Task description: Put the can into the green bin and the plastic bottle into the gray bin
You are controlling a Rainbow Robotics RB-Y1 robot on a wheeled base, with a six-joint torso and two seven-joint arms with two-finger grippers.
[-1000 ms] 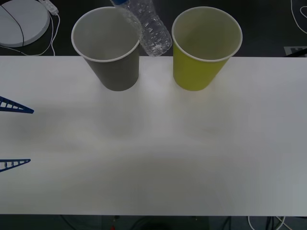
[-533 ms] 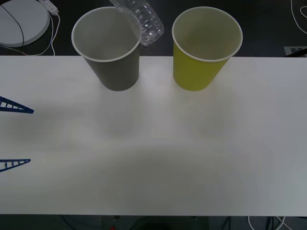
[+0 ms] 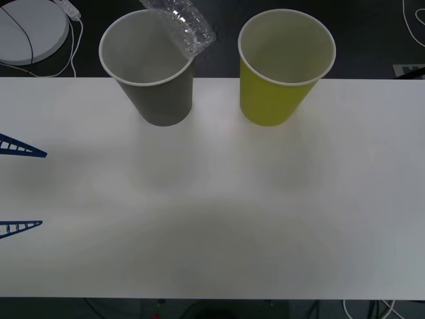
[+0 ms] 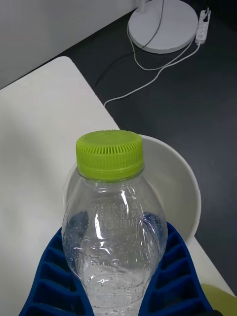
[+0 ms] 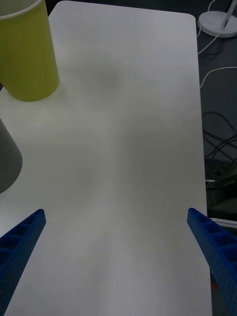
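Holding the plastic bottle (image 3: 180, 25) tilted over the far rim of the gray bin (image 3: 154, 73), we have our right gripper (image 4: 118, 276) clamped on its body

We see in the right wrist view the blue fingers (image 4: 173, 269) pressed on both sides of the clear bottle, its lime-green cap (image 4: 109, 154) pointing over the pale mouth of the gray bin. That bin stands on the white table (image 3: 212, 212) near the far edge, with the green bin (image 3: 282, 66) just beside it on our right, apart from it. Our left gripper (image 3: 20, 187) waits raised at the table's left edge, its two fingers spread wide with nothing between them
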